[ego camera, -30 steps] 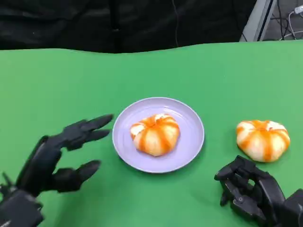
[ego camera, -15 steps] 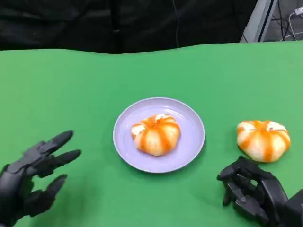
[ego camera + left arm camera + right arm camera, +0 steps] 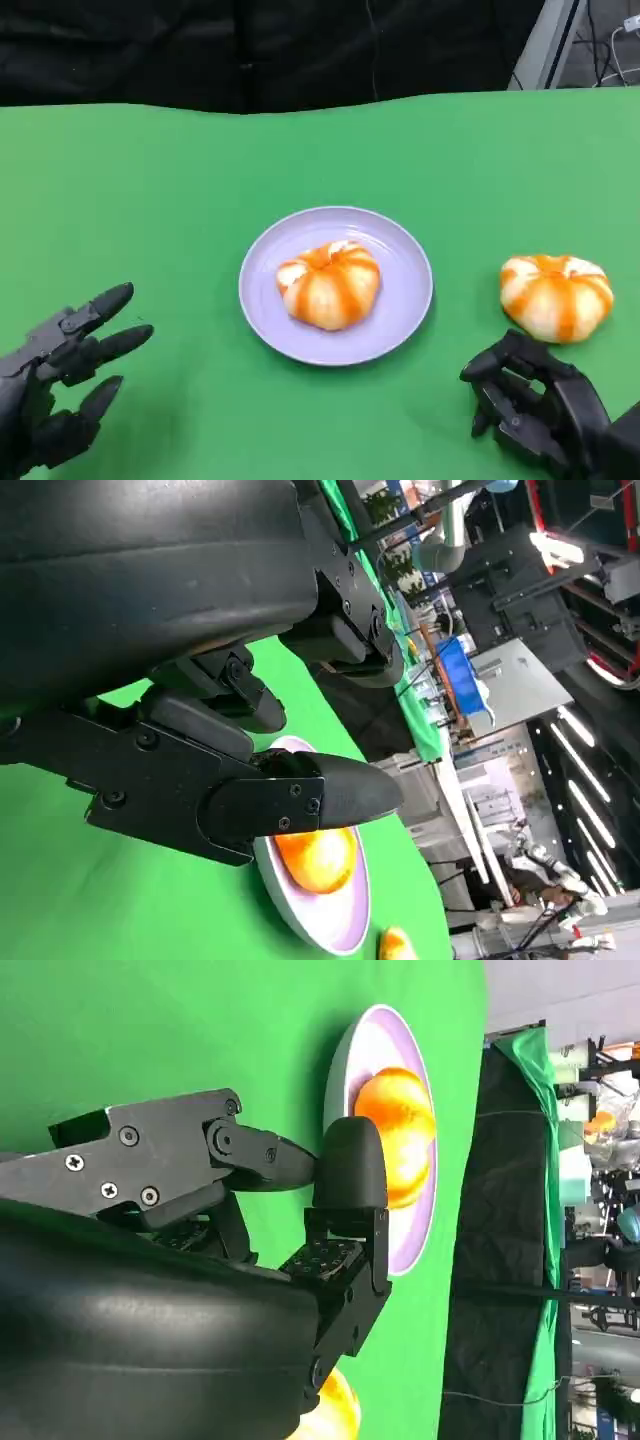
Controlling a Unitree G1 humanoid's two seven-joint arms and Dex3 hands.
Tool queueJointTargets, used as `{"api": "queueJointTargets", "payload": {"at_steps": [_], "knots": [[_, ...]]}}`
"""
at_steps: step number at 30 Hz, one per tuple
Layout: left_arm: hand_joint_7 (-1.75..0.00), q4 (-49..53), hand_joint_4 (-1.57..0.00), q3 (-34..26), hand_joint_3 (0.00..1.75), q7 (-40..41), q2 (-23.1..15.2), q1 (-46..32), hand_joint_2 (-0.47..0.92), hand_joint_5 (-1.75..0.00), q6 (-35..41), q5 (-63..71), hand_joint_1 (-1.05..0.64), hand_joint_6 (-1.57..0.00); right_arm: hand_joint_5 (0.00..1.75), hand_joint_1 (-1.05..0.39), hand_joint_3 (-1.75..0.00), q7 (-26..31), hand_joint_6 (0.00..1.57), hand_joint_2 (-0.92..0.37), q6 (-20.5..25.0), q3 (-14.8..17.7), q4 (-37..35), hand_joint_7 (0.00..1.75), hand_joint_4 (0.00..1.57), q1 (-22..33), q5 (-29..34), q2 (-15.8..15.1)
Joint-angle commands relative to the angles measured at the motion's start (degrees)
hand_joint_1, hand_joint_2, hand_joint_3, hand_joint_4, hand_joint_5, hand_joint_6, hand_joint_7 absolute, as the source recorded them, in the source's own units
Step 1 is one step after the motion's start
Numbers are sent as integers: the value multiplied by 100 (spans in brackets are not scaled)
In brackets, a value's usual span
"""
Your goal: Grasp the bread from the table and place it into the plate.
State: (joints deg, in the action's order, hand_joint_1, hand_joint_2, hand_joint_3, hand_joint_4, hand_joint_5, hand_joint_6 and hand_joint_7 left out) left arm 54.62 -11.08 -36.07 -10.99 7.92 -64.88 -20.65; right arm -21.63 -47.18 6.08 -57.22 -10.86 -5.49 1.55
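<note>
One bread [image 3: 329, 284] sits in the plate [image 3: 400, 310] at frame centre; a second bread [image 3: 555, 295] lies on the table [image 3: 150, 180] at right. Left hand [image 3: 55, 375], lower left, is spread and empty. Right hand [image 3: 535, 405], lower right, is curled on nothing. Risk: curled fingers nudge the second bread away.

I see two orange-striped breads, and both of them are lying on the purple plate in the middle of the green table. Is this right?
Not quite. Only one bread lies on the purple plate. The second bread lies on the green table beside the plate, just beyond the right hand. The head view shows this plainly.
</note>
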Motion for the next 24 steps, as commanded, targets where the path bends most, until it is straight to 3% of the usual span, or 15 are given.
{"api": "queueJointTargets", "payload": {"at_steps": [1,20,24], "knots": [[0,19,-78,-106,51,-82,-18,22,92,-1,-72,-11,-65,-53,175,-29,-54,-2,65,-92,45,47,-25,144,72,48,-58,-115],[0,6,-79,-229,51,-253,0,49,92,-1,131,-164,-65,-53,175,-29,-54,-19,65,-92,63,50,-26,145,72,49,-68,-124],[0,-27,-79,-390,39,-558,14,87,92,0,471,-462,-54,-54,175,-28,-53,-49,66,-92,94,59,-25,143,71,52,-82,-137]]}}
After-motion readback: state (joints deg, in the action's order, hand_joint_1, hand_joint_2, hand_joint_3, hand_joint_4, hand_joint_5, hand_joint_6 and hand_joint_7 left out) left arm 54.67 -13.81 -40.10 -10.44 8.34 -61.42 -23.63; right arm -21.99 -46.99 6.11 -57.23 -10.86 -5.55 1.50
